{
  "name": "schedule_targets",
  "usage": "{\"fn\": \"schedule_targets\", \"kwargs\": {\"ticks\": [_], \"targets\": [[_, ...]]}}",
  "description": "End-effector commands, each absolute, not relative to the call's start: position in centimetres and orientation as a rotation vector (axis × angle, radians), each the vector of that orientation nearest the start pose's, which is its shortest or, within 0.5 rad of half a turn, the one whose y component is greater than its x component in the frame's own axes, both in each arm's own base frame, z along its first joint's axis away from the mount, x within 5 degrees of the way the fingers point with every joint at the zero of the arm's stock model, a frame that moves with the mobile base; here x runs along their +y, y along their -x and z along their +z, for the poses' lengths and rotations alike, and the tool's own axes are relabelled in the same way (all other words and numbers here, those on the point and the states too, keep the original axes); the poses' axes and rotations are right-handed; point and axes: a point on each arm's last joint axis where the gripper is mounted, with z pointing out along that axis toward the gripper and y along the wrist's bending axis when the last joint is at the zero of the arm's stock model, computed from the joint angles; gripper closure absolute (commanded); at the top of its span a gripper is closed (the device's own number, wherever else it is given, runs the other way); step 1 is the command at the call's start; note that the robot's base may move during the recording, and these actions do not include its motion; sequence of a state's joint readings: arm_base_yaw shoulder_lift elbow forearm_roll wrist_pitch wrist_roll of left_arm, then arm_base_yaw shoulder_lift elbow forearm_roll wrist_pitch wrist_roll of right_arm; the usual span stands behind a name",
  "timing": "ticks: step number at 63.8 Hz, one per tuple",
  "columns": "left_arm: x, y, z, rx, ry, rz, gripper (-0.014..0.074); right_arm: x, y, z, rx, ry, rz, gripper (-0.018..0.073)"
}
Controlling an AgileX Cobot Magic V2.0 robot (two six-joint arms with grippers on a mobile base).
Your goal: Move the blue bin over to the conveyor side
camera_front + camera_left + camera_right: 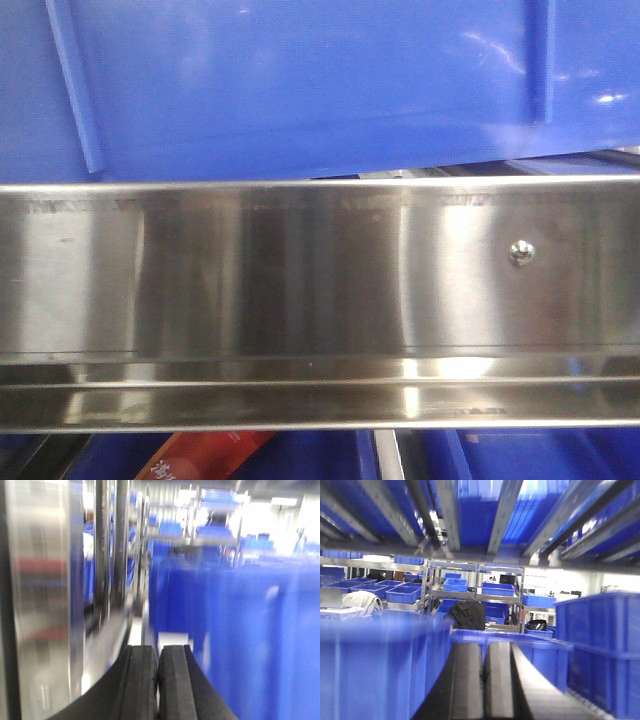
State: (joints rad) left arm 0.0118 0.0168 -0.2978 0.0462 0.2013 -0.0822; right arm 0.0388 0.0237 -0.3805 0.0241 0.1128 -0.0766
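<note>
The blue bin (300, 80) fills the top of the front view, its glossy ribbed wall resting on a steel shelf rail (300, 270). In the blurred left wrist view a big blue wall (250, 640) stands just right of my left gripper (159, 649), which is shut with nothing between its black pads. My right gripper (484, 645) is also shut and empty. It points down a gap between a near blue bin (380, 670) on its left and a taller blue crate (600, 645) on its right. The conveyor is out of view.
A steel shelf upright (45, 605) stands close on the left of the left gripper. Shelf slats (470, 515) loaded with blue crates hang low over the right gripper. A red packet (200, 455) lies below the rail. Further racks of blue bins (455, 585) stand behind.
</note>
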Motion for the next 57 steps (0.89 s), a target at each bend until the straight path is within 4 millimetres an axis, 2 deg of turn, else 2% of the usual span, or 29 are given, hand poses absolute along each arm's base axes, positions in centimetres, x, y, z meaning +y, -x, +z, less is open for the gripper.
{"fn": "schedule_targets", "kwargs": {"ticks": [1,12,16,22,25,32,38,46,57], "targets": [[0.1,-2.9,31.7,1.408,0.052,-0.016,0.0585,0.1,-1.6,35.5,1.332,0.072,-0.03,0.0647],[0.2,-3.8,35.9,1.529,0.065,-0.021,0.0585,0.2,-3.2,41.0,1.524,0.086,-0.026,0.0647],[0.2,-4.8,37.7,1.609,0.07,-0.02,0.0585,0.2,-4.5,42.5,1.632,0.093,-0.024,0.0647],[0.3,-6.4,39.2,1.735,0.078,-0.014,0.0585,0.3,-6.2,45.0,1.756,0.101,-0.022,0.0647],[0.3,-7.1,40.1,1.757,0.079,-0.014,0.0585,0.3,-7.2,45.7,1.829,0.106,-0.02,0.0647],[0.3,-9.2,41.4,1.754,0.078,-0.014,0.0585,0.4,-8.9,48.1,1.88,0.11,-0.019,0.0647],[0.3,-10.5,41.8,1.718,0.075,-0.018,0.0585,0.5,-10.1,49.0,1.879,0.11,-0.003,0.0647],[0.2,-11.5,42.2,1.668,0.083,-0.05,0.0585,1.0,-11.0,49.0,1.889,0.11,0.073,0.0647],[-0.1,-14.1,43.0,1.754,0.113,-0.116,0.0588,1.2,-13.8,48.5,2.075,0.134,0.081,0.0636]]}}
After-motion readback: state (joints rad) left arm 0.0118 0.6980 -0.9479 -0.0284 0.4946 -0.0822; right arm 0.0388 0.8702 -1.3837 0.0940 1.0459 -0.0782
